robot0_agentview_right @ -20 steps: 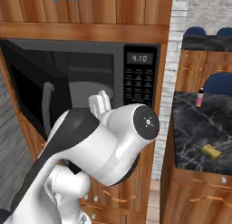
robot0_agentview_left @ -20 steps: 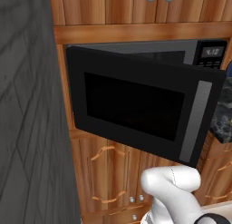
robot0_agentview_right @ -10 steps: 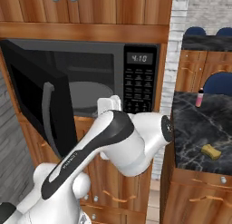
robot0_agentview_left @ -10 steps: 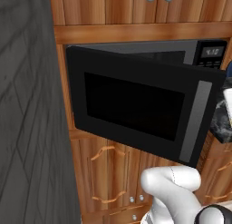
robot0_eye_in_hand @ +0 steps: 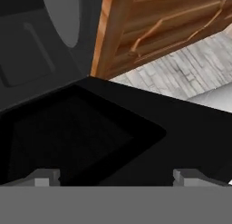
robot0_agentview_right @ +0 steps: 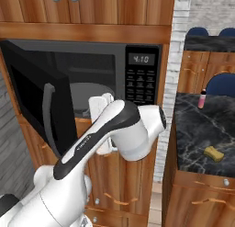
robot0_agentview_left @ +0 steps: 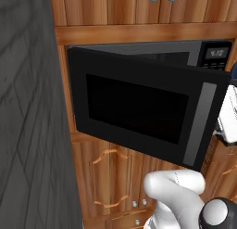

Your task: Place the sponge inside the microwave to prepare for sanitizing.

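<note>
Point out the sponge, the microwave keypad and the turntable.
sponge [robot0_agentview_right: 214, 153]: right base view, middle of its yellow top.
microwave keypad [robot0_agentview_right: 142, 86]: right base view, centre of the buttons.
turntable [robot0_agentview_right: 87, 95]: right base view, grey disc's visible part.

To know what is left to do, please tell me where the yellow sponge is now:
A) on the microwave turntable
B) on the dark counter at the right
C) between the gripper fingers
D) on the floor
B: the sponge lies on the dark counter, apart from the open microwave.

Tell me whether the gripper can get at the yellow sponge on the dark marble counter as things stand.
Probably not yet: the gripper is open and faces the black microwave's door, while the yellow sponge lies uncovered on the dark marble counter off to the right.
</note>
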Tool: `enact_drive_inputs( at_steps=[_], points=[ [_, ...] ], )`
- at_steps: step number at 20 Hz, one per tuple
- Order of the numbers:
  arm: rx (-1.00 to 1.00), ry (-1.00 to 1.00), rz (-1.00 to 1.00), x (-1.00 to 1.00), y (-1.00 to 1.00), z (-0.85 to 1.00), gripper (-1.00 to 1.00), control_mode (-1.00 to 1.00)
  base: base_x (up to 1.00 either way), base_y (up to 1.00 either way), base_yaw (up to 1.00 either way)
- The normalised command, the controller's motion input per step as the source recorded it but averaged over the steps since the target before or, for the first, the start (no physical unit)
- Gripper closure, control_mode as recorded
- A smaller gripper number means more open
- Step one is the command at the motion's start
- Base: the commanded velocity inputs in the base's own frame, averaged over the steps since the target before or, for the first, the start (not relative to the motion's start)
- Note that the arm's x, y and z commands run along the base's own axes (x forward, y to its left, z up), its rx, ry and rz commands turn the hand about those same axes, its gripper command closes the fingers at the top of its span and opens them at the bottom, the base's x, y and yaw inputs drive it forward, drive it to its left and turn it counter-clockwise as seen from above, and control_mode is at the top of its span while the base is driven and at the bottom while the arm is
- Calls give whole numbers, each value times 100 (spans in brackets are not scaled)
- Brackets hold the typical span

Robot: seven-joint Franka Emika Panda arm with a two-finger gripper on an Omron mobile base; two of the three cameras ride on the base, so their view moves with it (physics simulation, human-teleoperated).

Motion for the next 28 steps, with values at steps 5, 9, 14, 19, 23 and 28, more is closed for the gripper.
enact_drive_inputs(
  at_steps=[5,9,14,19,23,28],
  points=[
    [27,16,33,-1,61,-10,-100,-100,0,0,0],
    [15,10,34,-30,70,0,-100,-100,0,0,0],
    [4,0,27,-65,90,-8,-100,-100,0,0,0],
    [4,0,-2,-77,100,-40,-100,-100,0,0,0],
    [9,3,-15,-84,100,-58,-100,-100,0,0,0],
    [5,1,-38,-66,99,-59,-100,-100,0,0,0]
  ],
)
